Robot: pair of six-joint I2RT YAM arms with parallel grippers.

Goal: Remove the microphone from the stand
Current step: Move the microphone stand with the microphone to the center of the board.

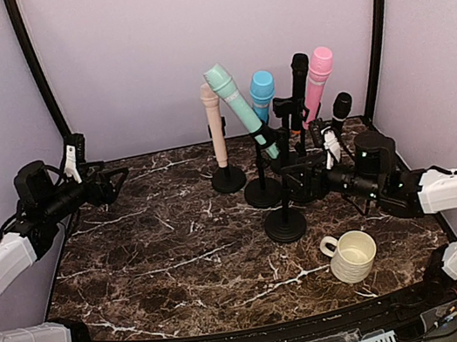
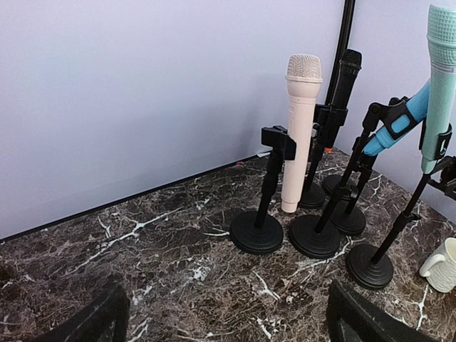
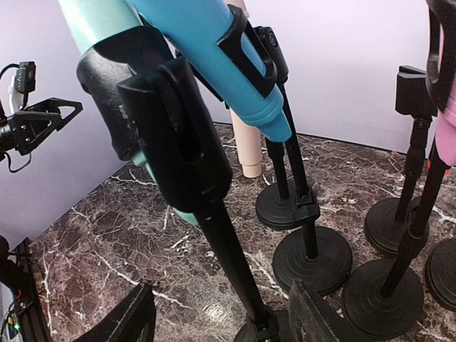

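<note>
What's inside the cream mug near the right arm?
Nothing that can be seen: the top view shows only the pale interior of the mug. Its near inner side is hidden by the rim, and the left wrist view catches only the outside.

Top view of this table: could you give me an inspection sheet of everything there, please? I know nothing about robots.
Surface: dark marble table, no spills seen.
Job's things: beige microphone, mint microphone, blue microphone, pink microphone, tall black microphone, small black microphone, on or among black stands.
Clutter: cream mug.
Pincers: left pincer open, away from the stands; right pincer open, at a stand's pole.
Cables: wires at left wrist.
Surroundings: lilac walls, black frame poles.
</note>
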